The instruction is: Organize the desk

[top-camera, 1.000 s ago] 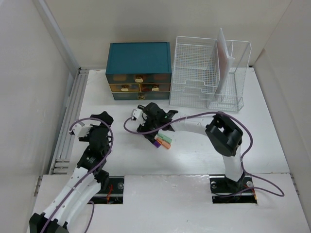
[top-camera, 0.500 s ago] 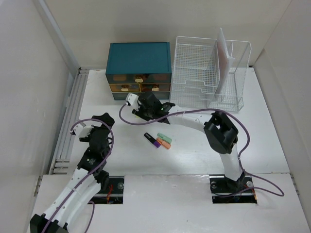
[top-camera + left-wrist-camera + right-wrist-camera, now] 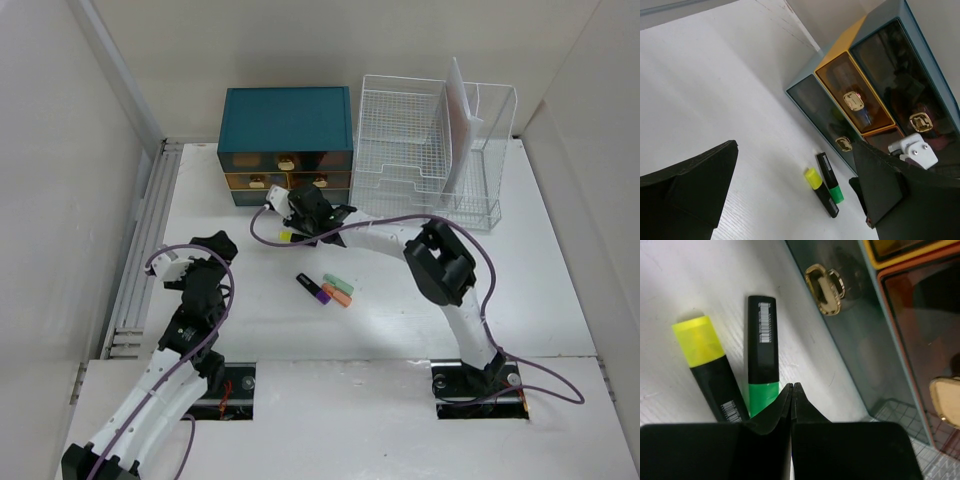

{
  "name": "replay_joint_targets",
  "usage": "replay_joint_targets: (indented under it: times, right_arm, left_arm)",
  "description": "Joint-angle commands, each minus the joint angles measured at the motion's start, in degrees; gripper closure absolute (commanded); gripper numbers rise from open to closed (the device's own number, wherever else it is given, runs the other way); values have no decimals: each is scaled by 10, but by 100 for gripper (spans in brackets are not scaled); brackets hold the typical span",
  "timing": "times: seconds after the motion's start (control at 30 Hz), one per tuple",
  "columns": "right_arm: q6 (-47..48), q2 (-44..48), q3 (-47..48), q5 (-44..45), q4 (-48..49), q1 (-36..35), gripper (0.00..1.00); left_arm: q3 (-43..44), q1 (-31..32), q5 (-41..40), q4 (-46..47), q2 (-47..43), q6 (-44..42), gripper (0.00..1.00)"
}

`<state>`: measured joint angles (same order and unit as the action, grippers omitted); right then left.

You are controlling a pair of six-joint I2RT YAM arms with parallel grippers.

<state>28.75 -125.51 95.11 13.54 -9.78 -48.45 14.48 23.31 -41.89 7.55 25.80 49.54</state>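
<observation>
On the white desk (image 3: 520,260) my right gripper (image 3: 792,386) is shut with nothing in it. Its tips hover just in front of the teal drawer chest (image 3: 286,130), near the bottom drawer's gold handle (image 3: 825,282). Right beside the tips lie a green-capped highlighter (image 3: 762,355) and a yellow-capped highlighter (image 3: 705,365), side by side on the desk. Only the yellow one (image 3: 285,236) shows from above, next to the right gripper (image 3: 298,218). My left gripper (image 3: 205,262) stands open and empty at the left. It faces the same two highlighters (image 3: 822,185) from a distance.
Three more highlighters, purple (image 3: 315,287), orange (image 3: 336,293) and mint (image 3: 341,283), lie together mid-desk. A white wire-mesh rack (image 3: 430,150) holding papers stands right of the chest. Grooved rails (image 3: 140,250) run along the left edge. The right arm's purple cable (image 3: 400,220) loops over the desk.
My right arm has swung from above the three mid-desk highlighters back toward the chest, and its jaws have closed. The yellow highlighter now shows beside it. The left arm has hardly moved.
</observation>
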Motion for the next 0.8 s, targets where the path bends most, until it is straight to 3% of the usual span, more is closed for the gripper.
replay_joint_targets:
  times: [0.0,0.33,0.77]
  right_arm:
    - [17,-9,42,15,32,1,100]
    - [31,-71,119,-19,-32,1,100]
    - [25,-87,125,-78,-69,6,100]
  left_arm:
    - [-6,3,10,24,-5,-10,0]
    - [-6,3,26,24,-16,-10,1]
    - [-1,3,31,13,-22,-10,1]
